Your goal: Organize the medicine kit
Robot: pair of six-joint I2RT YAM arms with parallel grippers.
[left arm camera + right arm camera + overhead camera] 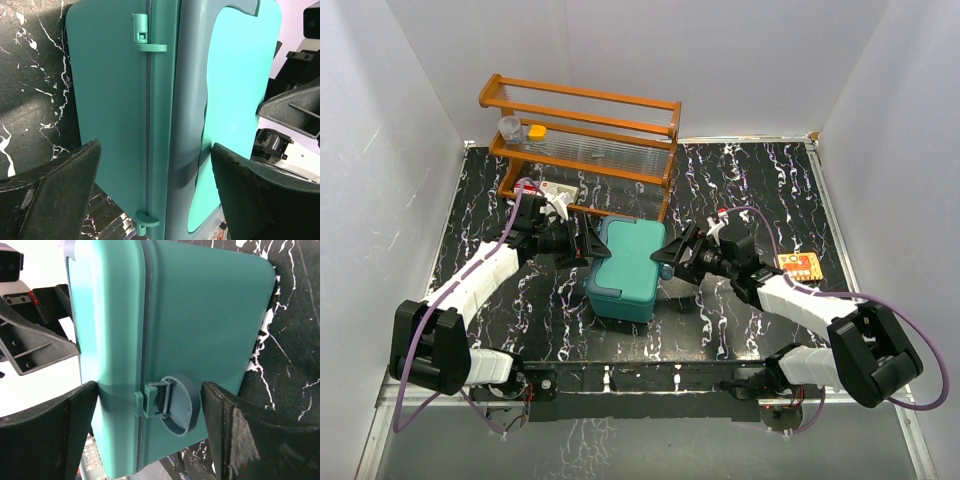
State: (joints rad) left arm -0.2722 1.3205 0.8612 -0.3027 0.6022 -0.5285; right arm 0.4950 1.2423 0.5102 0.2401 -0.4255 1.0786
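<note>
The medicine kit (625, 268), a teal box with its lid down, lies on the black marbled table between my two arms. My left gripper (590, 243) is at its left, hinged side and stands open. In the left wrist view, the gripper (156, 146) has one finger (60, 195) low by the base and the other (260, 195) over the lid. My right gripper (668, 255) is open at the opposite side. There its fingers (45, 435) flank the round recess with the latch (167, 400). Neither gripper (150, 385) visibly clamps the medicine kit (200, 315).
A wooden rack (582, 130) stands at the back, with small bottles (520, 130) on its lower shelf. A white packet (560, 190) lies under it. An orange blister pack (798, 266) lies behind my right arm. White walls close in three sides.
</note>
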